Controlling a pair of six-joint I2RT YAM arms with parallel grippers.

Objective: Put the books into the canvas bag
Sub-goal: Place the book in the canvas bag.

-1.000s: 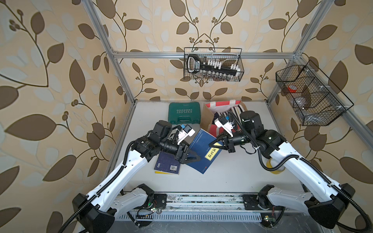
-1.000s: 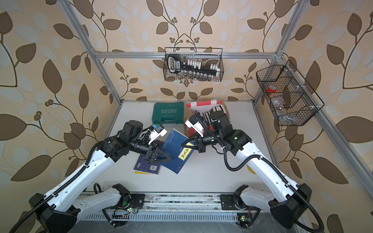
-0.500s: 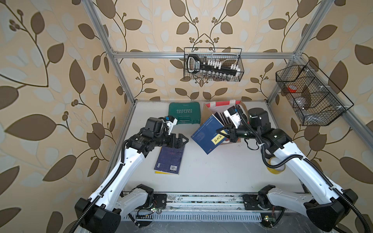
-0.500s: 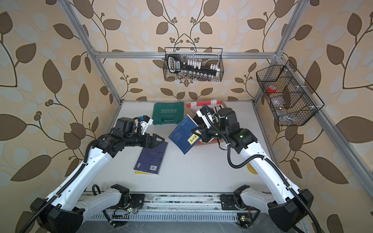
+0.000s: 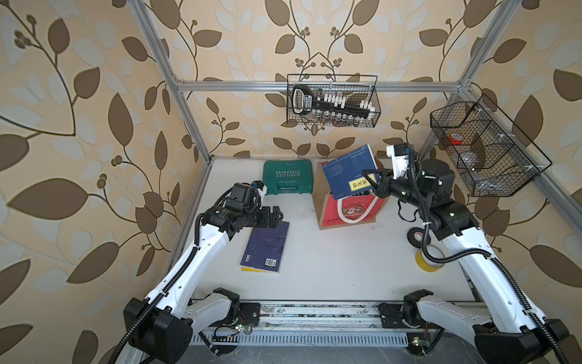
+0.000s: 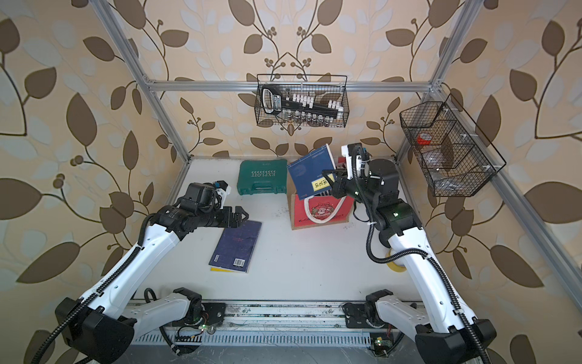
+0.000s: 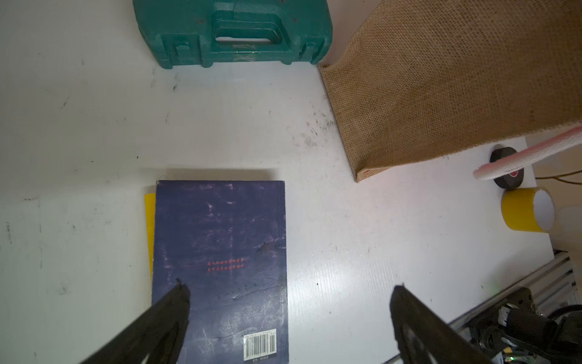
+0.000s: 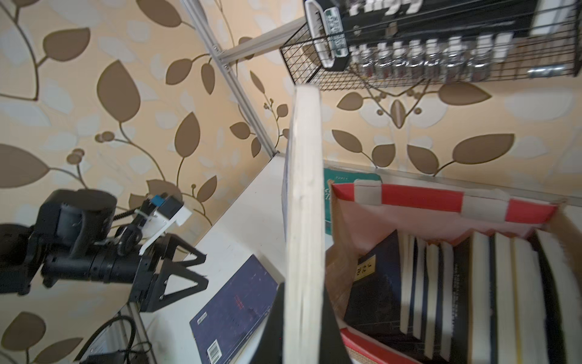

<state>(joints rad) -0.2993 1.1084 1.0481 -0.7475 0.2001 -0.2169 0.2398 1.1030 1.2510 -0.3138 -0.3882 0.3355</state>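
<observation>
Books still outside the canvas bag (image 5: 349,217) were two: a navy book (image 5: 266,245) lay flat on a yellow book (image 7: 149,220) on the desk (image 5: 330,261), well left of the bag. The left gripper (image 5: 278,217), jaws wide apart and empty, hovered at the navy book's end nearer the bag. A blue book (image 5: 349,171) was clamped in the right gripper (image 5: 372,181), on edge and tilted, above the bag's left rim and roughly parallel to the standing books (image 8: 441,268) inside. The descent probably required a small shift toward the bag's centre. One second earlier, the blue book hung low, left of the bag, with the left gripper beside it.
</observation>
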